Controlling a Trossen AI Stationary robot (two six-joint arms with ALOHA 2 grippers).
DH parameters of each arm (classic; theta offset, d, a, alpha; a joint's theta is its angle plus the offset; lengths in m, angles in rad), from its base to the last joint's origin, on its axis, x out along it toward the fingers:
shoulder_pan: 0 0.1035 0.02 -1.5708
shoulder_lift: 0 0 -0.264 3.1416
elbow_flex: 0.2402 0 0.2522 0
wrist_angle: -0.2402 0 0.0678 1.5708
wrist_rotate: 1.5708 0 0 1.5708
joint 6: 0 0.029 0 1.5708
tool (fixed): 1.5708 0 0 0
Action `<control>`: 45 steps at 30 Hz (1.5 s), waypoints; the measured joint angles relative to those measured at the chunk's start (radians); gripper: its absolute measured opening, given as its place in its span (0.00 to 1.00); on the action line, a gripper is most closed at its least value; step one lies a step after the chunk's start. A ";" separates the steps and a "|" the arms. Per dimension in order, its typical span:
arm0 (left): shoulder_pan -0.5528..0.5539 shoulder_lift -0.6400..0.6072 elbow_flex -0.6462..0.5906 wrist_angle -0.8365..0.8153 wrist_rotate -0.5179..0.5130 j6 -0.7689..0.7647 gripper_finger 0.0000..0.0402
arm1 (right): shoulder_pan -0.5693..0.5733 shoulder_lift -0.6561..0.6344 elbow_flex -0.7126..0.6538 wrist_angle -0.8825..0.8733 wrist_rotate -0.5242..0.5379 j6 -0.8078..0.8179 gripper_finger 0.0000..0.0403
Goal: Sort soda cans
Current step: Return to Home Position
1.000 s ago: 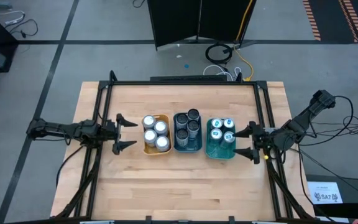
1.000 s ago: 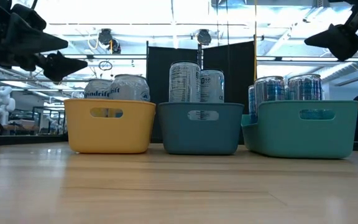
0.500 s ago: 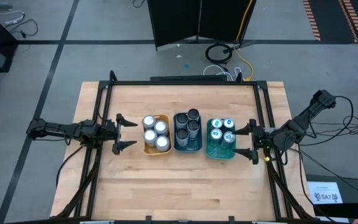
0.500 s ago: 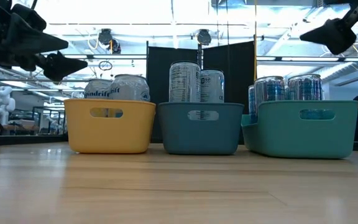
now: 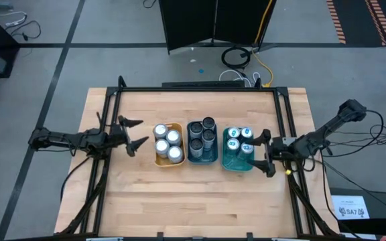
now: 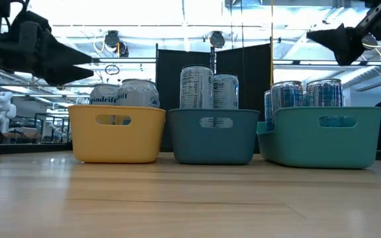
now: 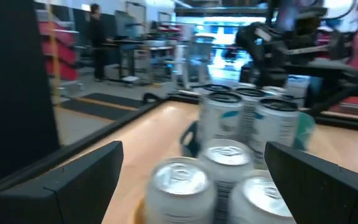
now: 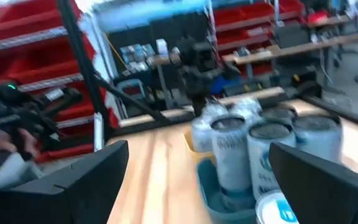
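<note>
Soda cans (image 6: 196, 86), lower halves hidden by trays (image 6: 116, 135); left gripper (image 5: 143, 131) and right gripper (image 5: 265, 153) fingers spread.

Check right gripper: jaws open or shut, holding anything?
Open, empty. The high view shows the right gripper with jaws spread beside the teal tray; its wrist view shows them wide apart, gripping nothing.

high: overhead, down | low: level, across | wrists: inward, sharing soda cans (image 7: 229, 121)
</note>
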 joint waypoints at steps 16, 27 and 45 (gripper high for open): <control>0.000 0.000 -0.001 0.002 -0.017 0.017 1.00 | -0.246 -0.008 -0.018 0.104 -0.283 -0.171 0.94; 0.000 0.000 -0.001 0.003 -0.017 0.015 1.00 | -0.321 -0.200 -0.181 0.146 -0.331 -0.146 0.94; 0.000 0.000 -0.001 0.003 -0.015 0.015 1.00 | -0.358 -0.515 -0.167 -0.319 -0.402 -0.074 0.94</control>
